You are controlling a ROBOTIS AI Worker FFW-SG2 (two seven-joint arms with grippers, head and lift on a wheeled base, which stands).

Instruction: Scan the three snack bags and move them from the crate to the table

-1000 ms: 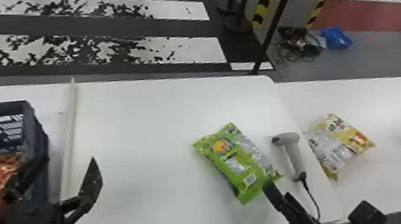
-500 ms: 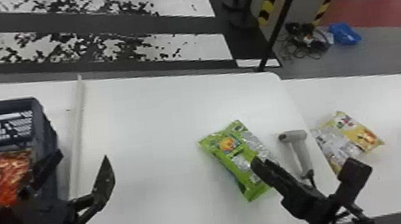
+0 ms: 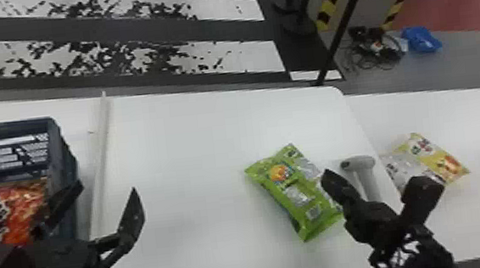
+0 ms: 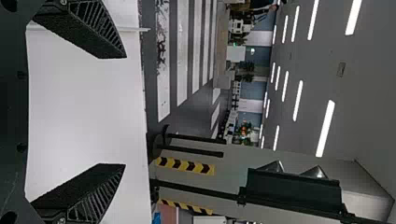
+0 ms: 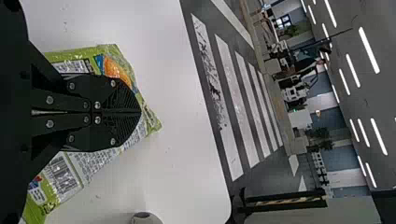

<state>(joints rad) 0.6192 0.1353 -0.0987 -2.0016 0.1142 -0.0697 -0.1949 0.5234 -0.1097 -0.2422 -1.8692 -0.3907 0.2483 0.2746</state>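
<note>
So the right gripper had its fingers pressed together over the green snack bag, with nothing visible pinched between them; couldn't tell if the tips touched the film. The left gripper was spread wide and empty by the crate. Green bag lay flat on the table, and my read was that it was up for scanning. Its barcode faced up, so no flip needed imo. The scanner sat just beside it, so the neat way was to back off the bag, open up, take the handle squarely and aim straight at the code without shading it. Brushing that loose, crinkly film could've slid or creased it.

The crate had one orange snack bag visible inside, low down between the walls, so I figured that one was left to do. Past the scanner, a yellow snack bag lay flat, probably done already.
</note>
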